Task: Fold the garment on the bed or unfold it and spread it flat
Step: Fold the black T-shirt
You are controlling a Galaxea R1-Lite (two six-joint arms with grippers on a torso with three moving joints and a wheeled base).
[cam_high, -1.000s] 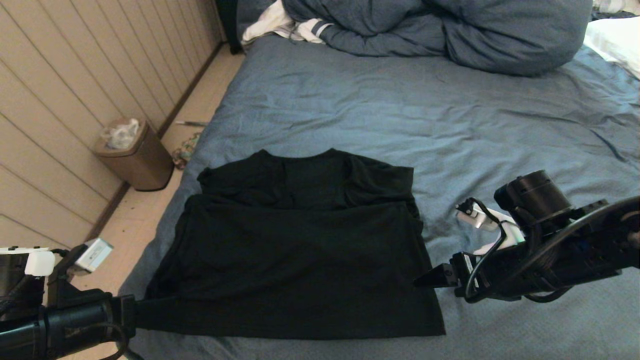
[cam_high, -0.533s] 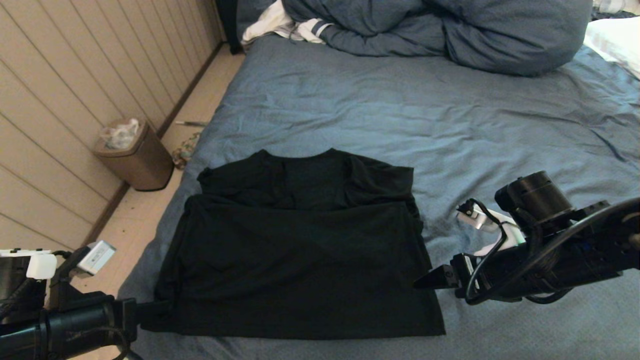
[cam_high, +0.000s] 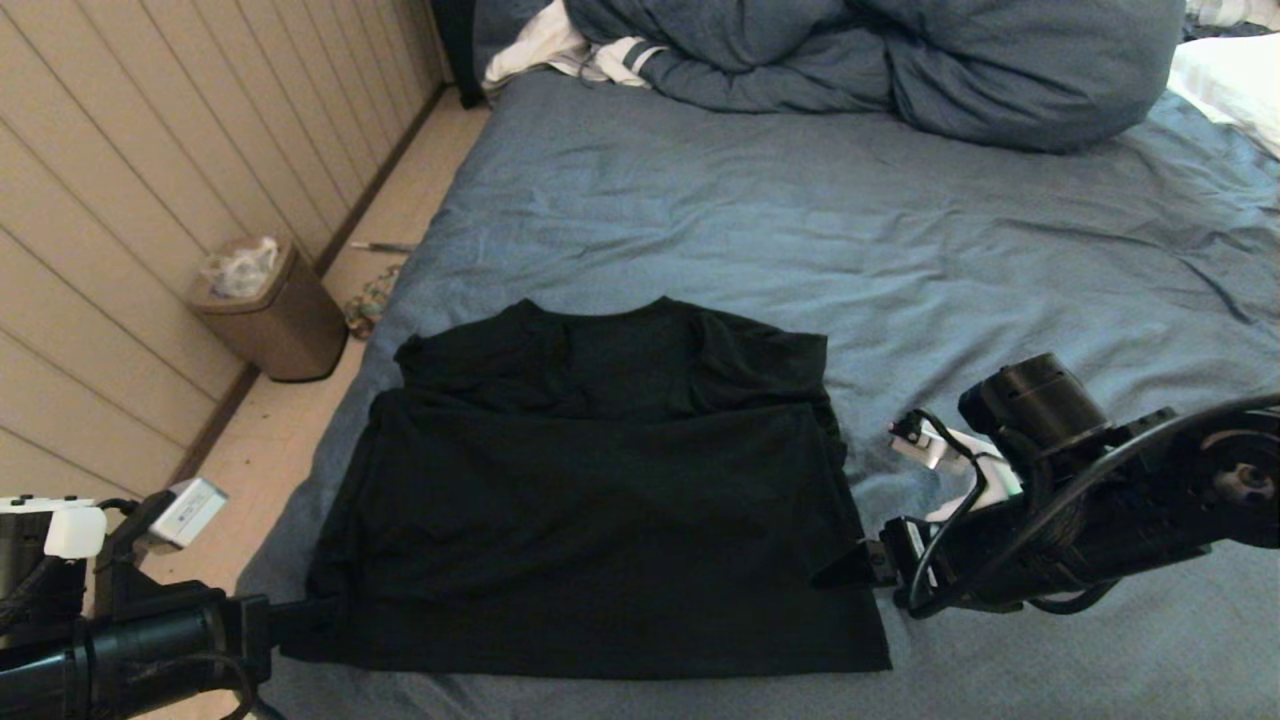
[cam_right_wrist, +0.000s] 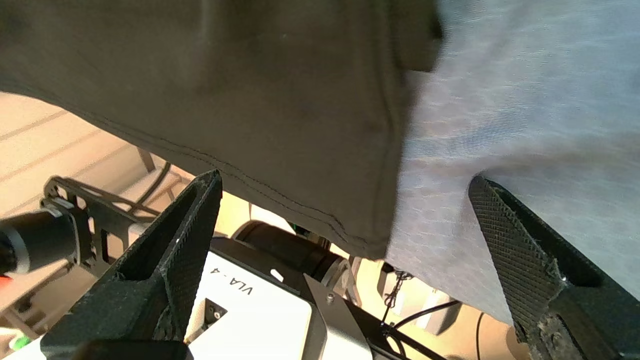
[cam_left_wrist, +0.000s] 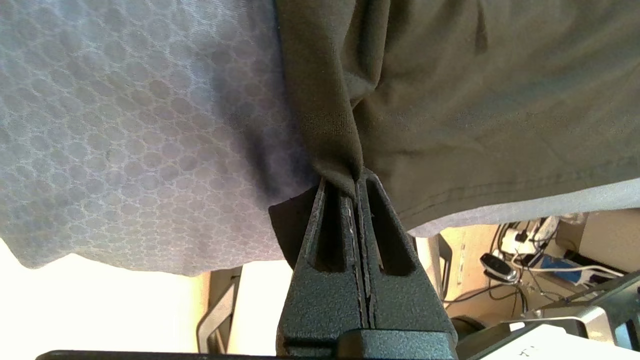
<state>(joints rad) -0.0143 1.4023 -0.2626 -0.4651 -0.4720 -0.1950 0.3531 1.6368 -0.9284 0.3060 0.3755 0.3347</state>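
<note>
The bed [cam_high: 900,250], covered in a wrinkled slate-blue sheet, fills most of the head view. A bulky blue duvet [cam_high: 880,60] is heaped along the top edge, with white striped clothing [cam_high: 570,50] beside it at upper centre and a white pillow [cam_high: 1230,80] cut off at the upper right. Down the left side run a beige panelled wall [cam_high: 150,200] and a strip of pale floor, where a brown waste bin [cam_high: 270,310] stands with a crumpled bag in it.

The black T-shirt [cam_high: 590,500] lies on the sheet at lower centre, plain side up, its lower part folded up over the body. No print shows.

The left gripper [cam_left_wrist: 352,187] sits at the lower left of the frame with its jaws pinched tight on the shirt's lower left corner, bunching the cloth. The right gripper [cam_right_wrist: 345,225] is at the lower right; its jaws stand wide apart, straddling the shirt's lower right corner and holding nothing. Whether they touch the cloth is hard to tell. Both arms are cut off by the frame edges.
</note>
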